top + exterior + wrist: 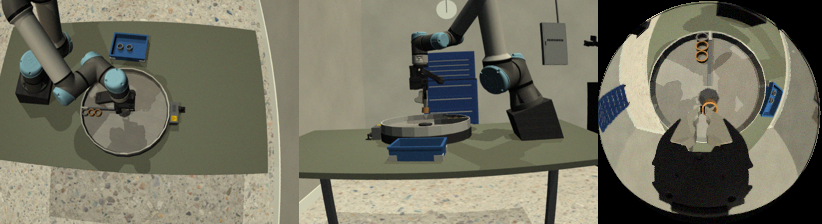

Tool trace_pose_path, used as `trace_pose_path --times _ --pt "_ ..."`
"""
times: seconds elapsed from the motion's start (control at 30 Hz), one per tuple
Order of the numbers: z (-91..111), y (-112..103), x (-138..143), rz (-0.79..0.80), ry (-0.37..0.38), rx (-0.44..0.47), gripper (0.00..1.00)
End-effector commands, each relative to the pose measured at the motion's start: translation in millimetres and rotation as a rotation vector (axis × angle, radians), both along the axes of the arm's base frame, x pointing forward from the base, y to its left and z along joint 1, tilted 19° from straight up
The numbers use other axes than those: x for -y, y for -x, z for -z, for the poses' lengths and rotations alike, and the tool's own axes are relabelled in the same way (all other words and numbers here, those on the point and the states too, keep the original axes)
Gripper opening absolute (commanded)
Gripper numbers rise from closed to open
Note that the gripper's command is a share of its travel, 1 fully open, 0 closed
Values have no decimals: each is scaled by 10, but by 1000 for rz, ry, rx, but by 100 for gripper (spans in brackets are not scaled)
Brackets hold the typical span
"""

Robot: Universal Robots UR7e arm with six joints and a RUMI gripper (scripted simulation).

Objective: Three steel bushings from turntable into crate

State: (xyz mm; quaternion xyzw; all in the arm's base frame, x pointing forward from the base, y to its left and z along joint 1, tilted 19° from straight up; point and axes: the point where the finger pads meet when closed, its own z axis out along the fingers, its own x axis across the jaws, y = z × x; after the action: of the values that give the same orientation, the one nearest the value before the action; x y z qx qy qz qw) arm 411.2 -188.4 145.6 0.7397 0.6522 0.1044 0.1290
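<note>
My gripper is shut on an orange bushing, held by its wall above the middle of the turntable; the top view hides that bushing. A grey steel bushing stands on the turntable by its left rim in the top view. Beside it in a row are an orange bushing and another orange bushing. The blue crate holds two grey steel bushings, one left and one right.
A thin straight bar runs from the turntable's rim toward its dark hub. A grey box with a yellow label sits against the turntable's outer wall. The crate's raised walls stand near the turntable.
</note>
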Motion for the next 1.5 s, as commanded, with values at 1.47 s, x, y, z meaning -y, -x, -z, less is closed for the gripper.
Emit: trace_pose_path --times 1.47 --pt "123 -83 5 0 1 0 0"
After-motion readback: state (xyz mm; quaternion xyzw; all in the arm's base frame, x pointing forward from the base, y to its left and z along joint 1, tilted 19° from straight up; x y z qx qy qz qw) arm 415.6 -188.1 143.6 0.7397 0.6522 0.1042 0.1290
